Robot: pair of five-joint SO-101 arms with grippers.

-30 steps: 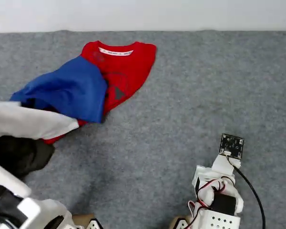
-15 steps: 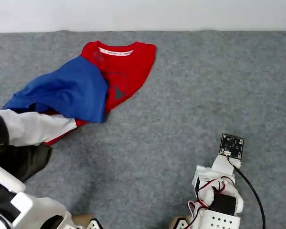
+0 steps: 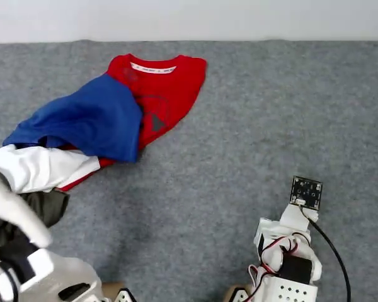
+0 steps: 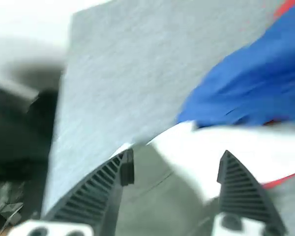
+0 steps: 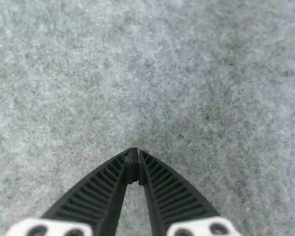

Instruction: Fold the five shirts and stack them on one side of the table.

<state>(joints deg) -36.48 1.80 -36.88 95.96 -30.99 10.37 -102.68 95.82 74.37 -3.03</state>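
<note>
Grey table (image 3: 271,113) has a loose heap of shirts, all on the L claw's side and well apart from the R claw. Step in hand, my guess: pick 1 shirt off the heap to spread and fold. Biggest piece is the red shirt (image 3: 167,88), farthest beyond the L claw at the bottom of the heap. The blue shirt (image 3: 88,119) is draped over it and nearer the claw. The white shirt (image 3: 41,167) is just ahead of the claw, and the olive shirt (image 3: 57,206) sits right below the jaws. L claw (image 4: 174,172) is released, jaws spread wide, nothing gripped, w/ white and olive cloth both below the gap. To do it well, imo: pinch 1 layer only, at a hem, not a bunched fold. Clench fully before lifting. Pull slow, since blue looks to lap the white's far edge and could drag along. Take it to the bare felt nearer the R claw so both arms can work it. R claw (image 5: 135,169) is clenched, tips touching, empty, over bare felt. Counts: shirts I can make out = 4 (1 red, 1 blue, 1 white, 1 olive), 1 short of the task's 5. Folded = 0, stack not begun. Arms = 2, claws = 2.
</note>
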